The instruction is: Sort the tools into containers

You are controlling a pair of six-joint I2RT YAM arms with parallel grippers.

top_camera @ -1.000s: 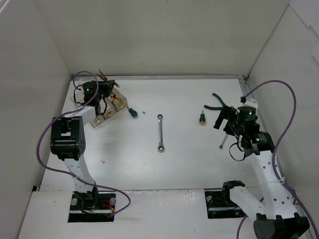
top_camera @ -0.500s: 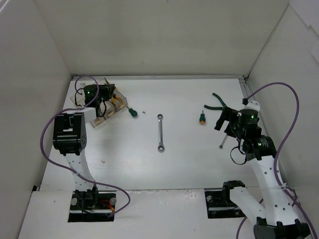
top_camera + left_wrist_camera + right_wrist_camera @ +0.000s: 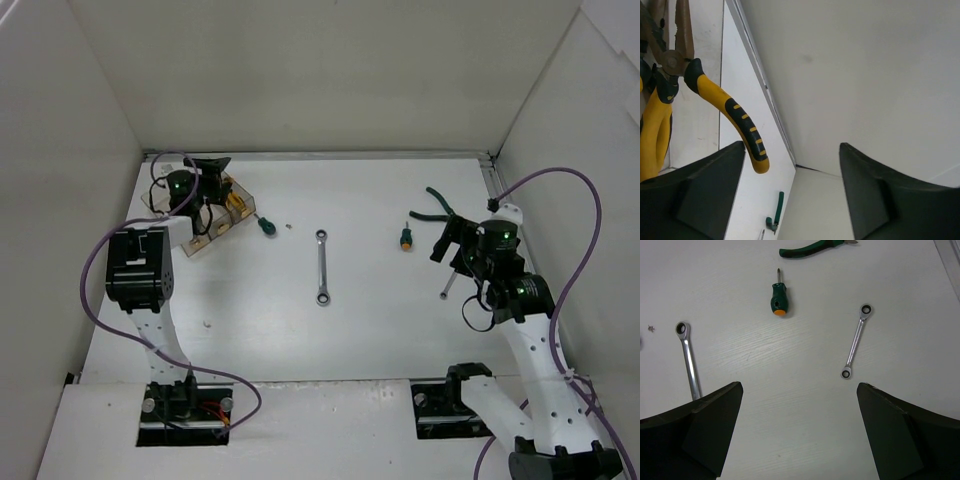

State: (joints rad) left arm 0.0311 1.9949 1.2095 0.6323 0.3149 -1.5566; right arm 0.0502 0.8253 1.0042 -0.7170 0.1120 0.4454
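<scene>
My left gripper [image 3: 213, 168] hangs open over the far end of the clear containers [image 3: 205, 238] at the back left. Yellow-handled pliers [image 3: 235, 203] lie in the containers; in the left wrist view the pliers [image 3: 730, 107] are just off my left finger, free of both jaws, and the gripper [image 3: 792, 190] holds nothing. My right gripper [image 3: 450, 245] is open above the table, nothing between its fingers [image 3: 797, 435]. Below it lie a short silver wrench [image 3: 856, 341], an orange-capped green screwdriver [image 3: 779, 298] and green-handled pliers [image 3: 812, 247].
A long silver wrench [image 3: 322, 266] lies mid-table, also seen at the left edge of the right wrist view as the long wrench [image 3: 687, 357]. A green stubby screwdriver [image 3: 266, 226] sits just right of the containers. White walls enclose the table on three sides.
My left gripper has opened and let go of the yellow pliers, which now rest in the containers. The right arm shifted slightly a second ago and has since held still, open.
</scene>
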